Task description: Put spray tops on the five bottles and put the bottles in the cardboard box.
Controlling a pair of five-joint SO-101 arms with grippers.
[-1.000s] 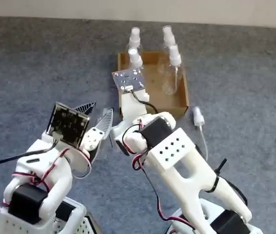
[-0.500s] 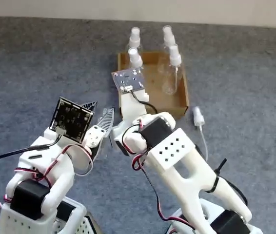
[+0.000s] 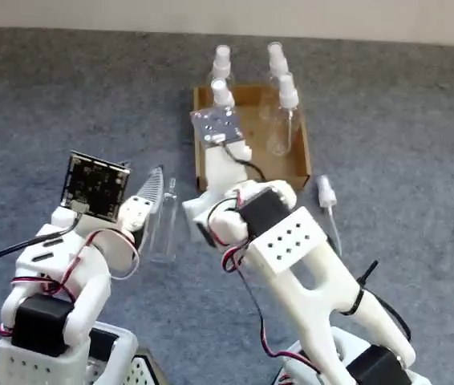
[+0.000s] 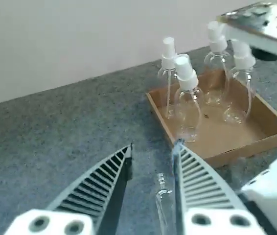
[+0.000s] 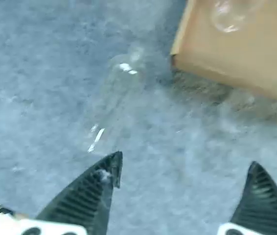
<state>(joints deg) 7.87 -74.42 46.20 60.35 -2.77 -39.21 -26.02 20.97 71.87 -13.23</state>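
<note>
Four capped bottles [image 3: 281,120] upright, seemingly in cardboard box [image 3: 253,120]; uncapped fifth bottle [image 3: 163,228] lying outside.

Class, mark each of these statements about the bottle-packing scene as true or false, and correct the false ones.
1. Four bottles with spray tops stand in the cardboard box. True.
2. The fifth bottle stands upright with its top on. False: it lies on the table without a top.
3. The left gripper is open, with the lying bottle between its fingers. True.
4. The right gripper holds the loose spray top. False: it is open and empty; the top lies on the table beside the box.
</note>
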